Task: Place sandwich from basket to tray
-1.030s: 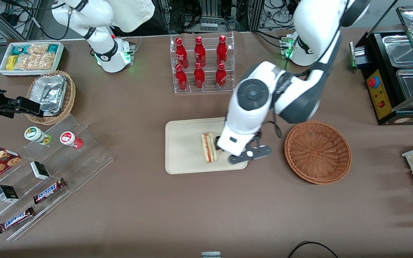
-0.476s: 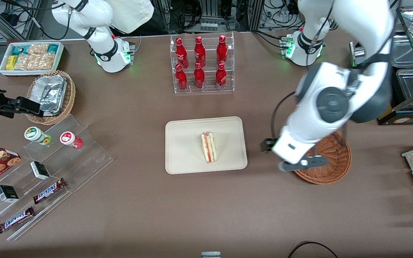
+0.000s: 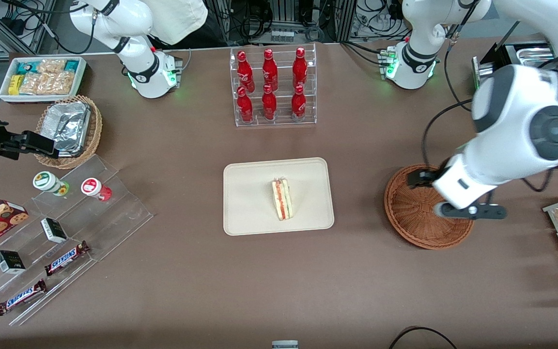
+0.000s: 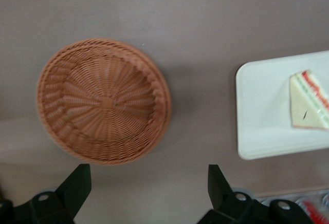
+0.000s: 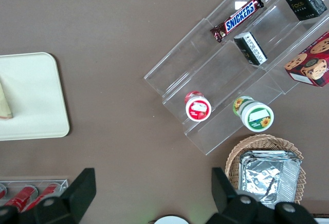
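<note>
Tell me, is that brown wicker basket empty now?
Empty: the basket shows only bare weave; the sandwich lies on the tray. The gripper hangs open above it.

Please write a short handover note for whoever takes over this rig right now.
Gripper: open, holding nothing, up above the basket's rim on the working arm's side.
Sandwich: lying on the tray, near its middle, clear of the rim.
Basket: nothing in it, standing on the table beside the tray.
Done: sandwich moved from basket to tray and let go.
Left: apparently nothing beyond parking the arm.
</note>
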{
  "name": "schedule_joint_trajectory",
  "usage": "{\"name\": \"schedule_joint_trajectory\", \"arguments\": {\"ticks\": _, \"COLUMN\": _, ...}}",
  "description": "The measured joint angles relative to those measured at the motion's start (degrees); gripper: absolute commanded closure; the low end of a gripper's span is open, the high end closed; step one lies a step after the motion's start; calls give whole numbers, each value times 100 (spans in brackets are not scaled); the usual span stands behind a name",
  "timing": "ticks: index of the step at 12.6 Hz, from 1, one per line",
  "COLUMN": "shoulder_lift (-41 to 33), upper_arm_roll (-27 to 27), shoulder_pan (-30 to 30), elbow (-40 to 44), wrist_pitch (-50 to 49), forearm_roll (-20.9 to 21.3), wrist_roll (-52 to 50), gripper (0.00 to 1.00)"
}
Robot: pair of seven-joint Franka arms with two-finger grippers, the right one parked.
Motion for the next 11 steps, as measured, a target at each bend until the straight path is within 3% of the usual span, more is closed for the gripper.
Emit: {"name": "schedule_joint_trajectory", "arguments": {"ticks": 11, "shoulder_lift": -1379, "upper_arm_roll": 7, "shoulder_pan": 714, "elbow": -778, "wrist_pitch": -815, "forearm_roll": -38, "wrist_roll": 587, "gripper": 0}}
